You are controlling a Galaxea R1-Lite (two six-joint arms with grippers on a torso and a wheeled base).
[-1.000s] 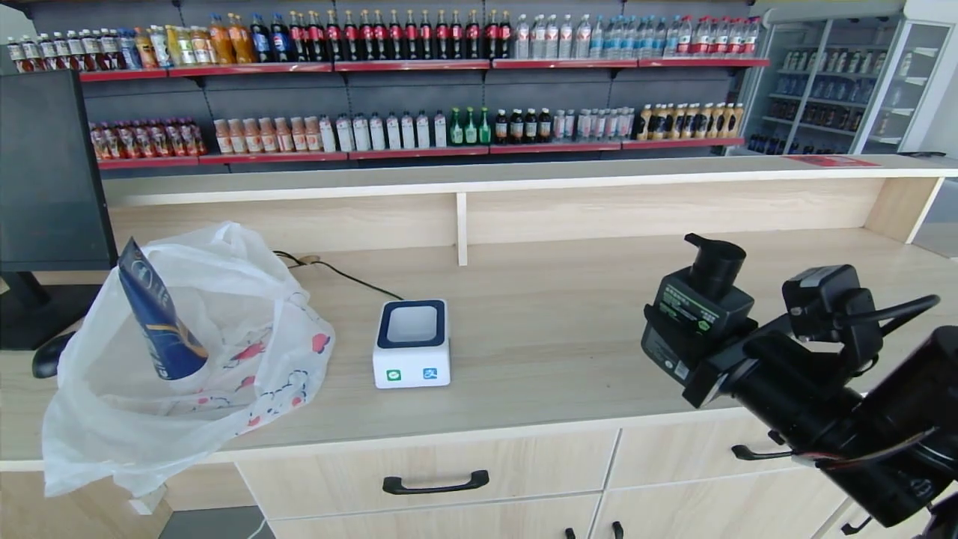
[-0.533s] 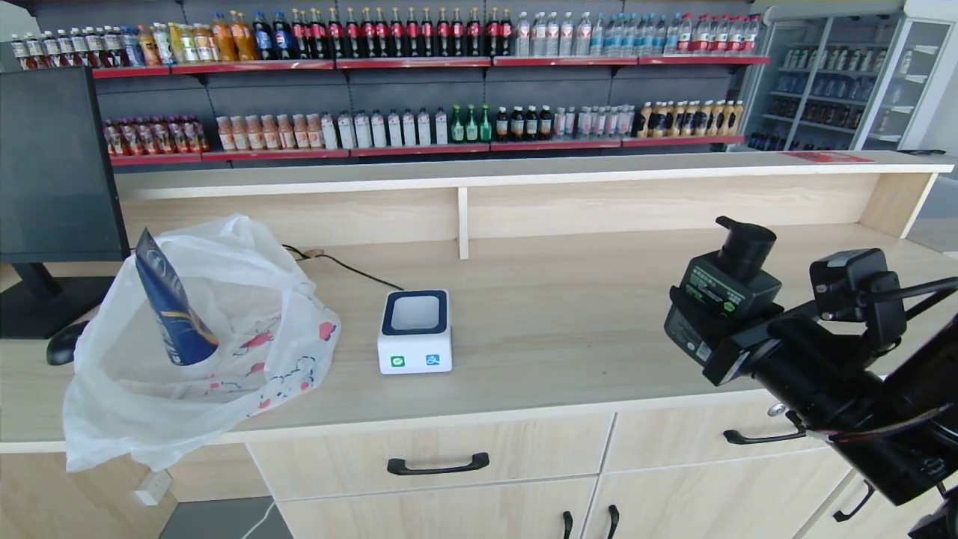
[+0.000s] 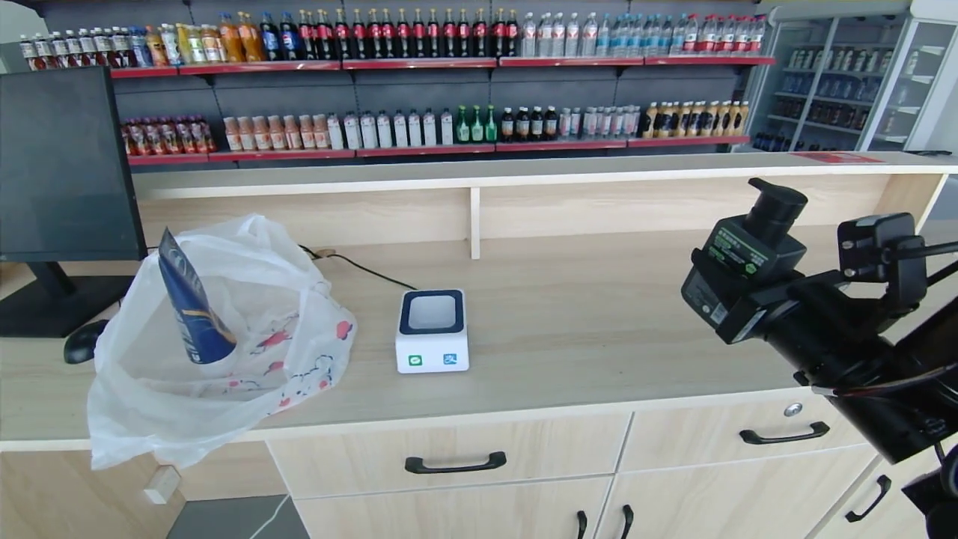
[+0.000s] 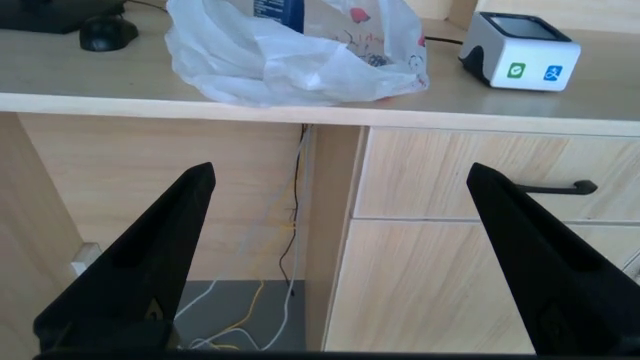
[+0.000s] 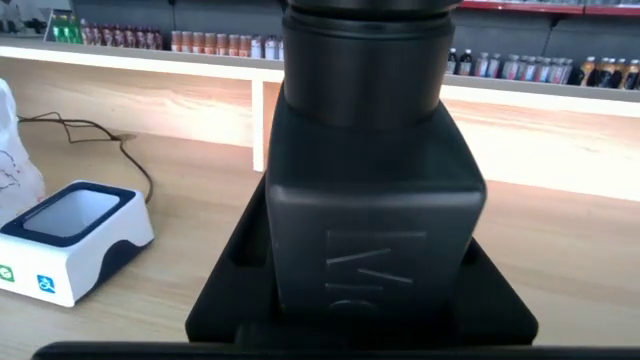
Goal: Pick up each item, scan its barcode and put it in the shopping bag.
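One dark, square-bodied bottle [image 3: 737, 266] is held in the air over the right end of the counter [image 3: 584, 329], clear of its surface. Its long axis is tilted, with the round black cap [image 3: 775, 206] pointing up and toward the counter's back right corner and the base toward the front edge. A printed label face is turned toward the counter's left end. The right gripper [image 3: 748, 311] pinches the bottle's lower body, one finger pressed to each side, and in the right wrist view the bottle's body rises between the two dark pads [image 5: 235, 285]. One white scanner [image 3: 432, 329] with a dark-framed window on top stands near the middle of the counter, well apart from the bottle, and a black cable [image 3: 359, 271] runs from it toward the back edge. One translucent shopping bag [image 3: 247, 374] with red print sits at the left end, its lower folds hanging over the front edge. One blue pouch [image 3: 191, 303] stands tilted inside it. The left gripper [image 4: 340, 260] hangs below the front edge, facing the drawer fronts, with its two fingers [image 4: 150, 260] spread wide and nothing between them. One mouse [image 3: 84, 340] and one monitor [image 3: 67, 165] stand at the back left corner.
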